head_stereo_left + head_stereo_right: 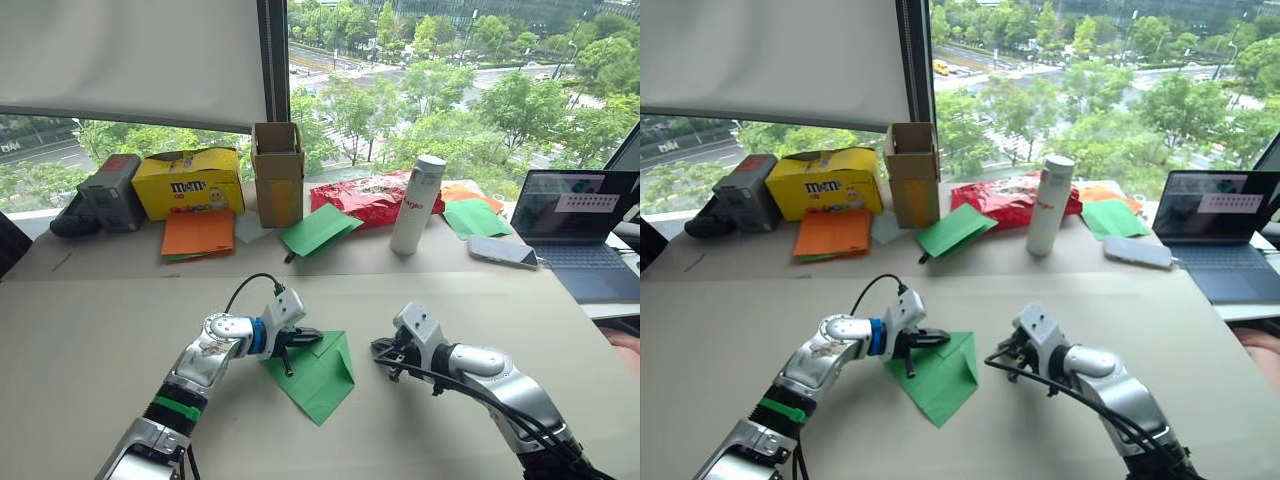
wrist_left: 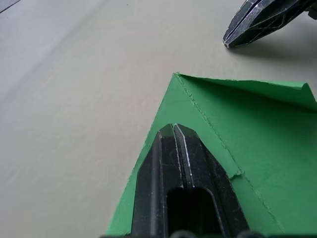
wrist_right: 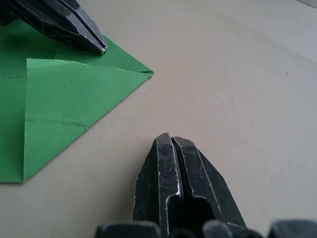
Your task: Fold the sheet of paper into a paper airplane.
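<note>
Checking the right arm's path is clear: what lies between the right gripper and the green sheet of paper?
Just bare table. In the right wrist view, the right gripper sits shut, short of the sheet of paper, with plain tabletop between.

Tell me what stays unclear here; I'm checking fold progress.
- Sheet of paper: its part beneath the left gripper is hidden in the left eye view.
- Folded corner flap: layers underneath hidden; right wrist view's edge cuts the sheet.
- Laptop screen text: too small.

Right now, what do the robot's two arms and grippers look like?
Both arms are silver metal. The left gripper and right gripper each have two black tapered fingers. The left arm has a blue wrist ring, a green band and a black looping cable; black cables run along the right.
</note>
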